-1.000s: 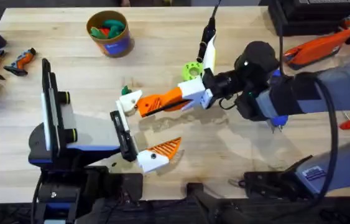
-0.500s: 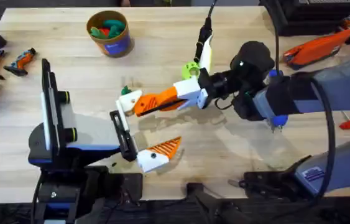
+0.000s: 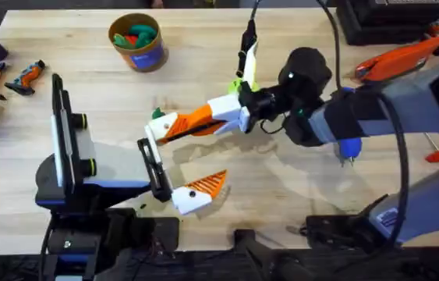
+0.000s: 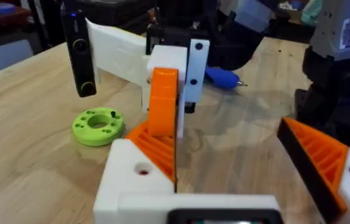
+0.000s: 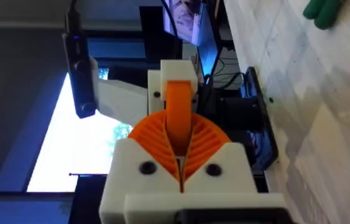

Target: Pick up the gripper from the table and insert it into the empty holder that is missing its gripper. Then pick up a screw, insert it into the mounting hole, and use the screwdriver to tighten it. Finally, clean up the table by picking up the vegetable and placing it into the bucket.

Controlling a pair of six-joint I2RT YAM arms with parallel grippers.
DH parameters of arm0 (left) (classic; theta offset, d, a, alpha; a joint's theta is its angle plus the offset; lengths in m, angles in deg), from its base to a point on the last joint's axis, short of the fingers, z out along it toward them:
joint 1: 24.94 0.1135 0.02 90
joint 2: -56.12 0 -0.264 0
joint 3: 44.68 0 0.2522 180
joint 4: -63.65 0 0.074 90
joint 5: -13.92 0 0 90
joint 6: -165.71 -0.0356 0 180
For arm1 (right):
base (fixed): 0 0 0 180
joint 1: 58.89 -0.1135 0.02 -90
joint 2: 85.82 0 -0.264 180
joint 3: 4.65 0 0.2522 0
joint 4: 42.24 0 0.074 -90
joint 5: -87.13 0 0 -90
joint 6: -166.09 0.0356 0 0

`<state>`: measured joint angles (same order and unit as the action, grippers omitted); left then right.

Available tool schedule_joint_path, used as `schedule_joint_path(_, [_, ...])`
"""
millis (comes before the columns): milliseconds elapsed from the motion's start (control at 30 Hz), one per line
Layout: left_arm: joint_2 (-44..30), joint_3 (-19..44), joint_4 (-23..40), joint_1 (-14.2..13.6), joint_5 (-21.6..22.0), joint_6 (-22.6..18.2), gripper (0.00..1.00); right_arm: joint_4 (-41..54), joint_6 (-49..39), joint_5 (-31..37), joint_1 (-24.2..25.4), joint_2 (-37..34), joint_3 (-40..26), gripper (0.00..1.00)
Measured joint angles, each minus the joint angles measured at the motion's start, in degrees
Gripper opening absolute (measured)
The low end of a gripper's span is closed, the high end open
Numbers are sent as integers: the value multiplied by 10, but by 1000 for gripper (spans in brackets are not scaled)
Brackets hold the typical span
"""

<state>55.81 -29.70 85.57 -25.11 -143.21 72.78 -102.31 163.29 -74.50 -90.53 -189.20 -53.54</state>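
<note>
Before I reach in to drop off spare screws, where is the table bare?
Bare wood lies between the bucket and the right gripper, and along the near edge right of the left gripper. The middle is crowded: both grippers, vegetable, green disc.

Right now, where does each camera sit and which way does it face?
Overhead: above the arm bases, looking down and forward over the table; both arms show.
Left wrist: on the left arm, facing the right gripper; own fingers below.
Right wrist: on the right arm, facing the holder; own fingers shut on the orange gripper.
Shared: overhead and left wrist show the lime disc.
</note>
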Motion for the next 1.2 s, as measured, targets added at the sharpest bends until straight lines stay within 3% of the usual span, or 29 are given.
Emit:
schedule_joint_path(700, [0,0,-2,3,12,5,986,2,0,-13,-8,-29,-37,10])
schedule_joint_path(733, [0,0,-2,3,12,5,986,2,1,-13,-8,-29,-37,54])
schedule_joint_path(900, [0,0,-2,2,7,3,986,7,1,-10,-9,-33,-37,762])
schedule_joint_path(933, [0,0,-2,2,7,3,986,9,-2,-9,-9,-33,-37,846])
schedule_joint_path(1100, [0,0,-2,2,7,3,986,102,-42,-8,8,0,-38,875])
schedule_joint_path(1200, [0,0,-2,2,7,3,985,239,-107,-5,46,68,-39,877])
